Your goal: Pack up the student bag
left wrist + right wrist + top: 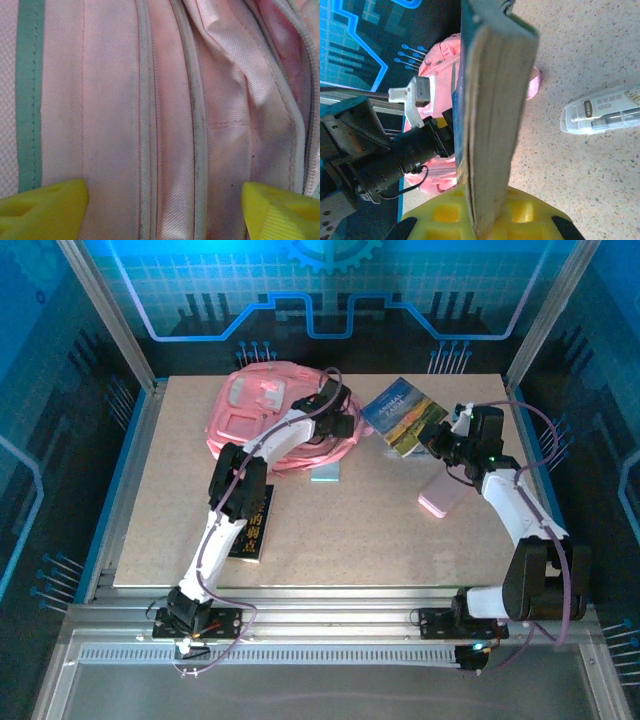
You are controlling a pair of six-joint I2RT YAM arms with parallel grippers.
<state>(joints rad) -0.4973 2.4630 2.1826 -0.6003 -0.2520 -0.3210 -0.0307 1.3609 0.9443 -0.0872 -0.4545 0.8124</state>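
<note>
pink fabric of the backpack [262, 410] lies at the far left of the bench [400, 550], and the left arm [270, 445] reaches across its right side. probable faults from this state: (1) the book [403, 415] is gripped along one edge only, so its free weight could turn it in the grip or let it slide out, most likely during a swing toward the backpack. (2) whether a compartment stands open cannot be told; if it is shut or slack, a book corner would catch on the grey piping [145, 125] or on folded cloth and push the soft backpack along the bench instead of entering it. (3) the left arm sits between the book and the backpack, so a direct path risks arm-to-arm contact. (4) a clear pouch [602, 112] lies on the bench near the book and could be swept aside. left jaws: wide apart, the yellow pads [42, 207] at opposite sides of the wrist view with only backpack cloth beyond them; nothing is gripped, and whether the pads touch the cloth cannot be told. right jaws: clenched on the book, its page edge rising from between the pads in the right wrist view; whether its far end rests on the bench cannot be told.
</note>
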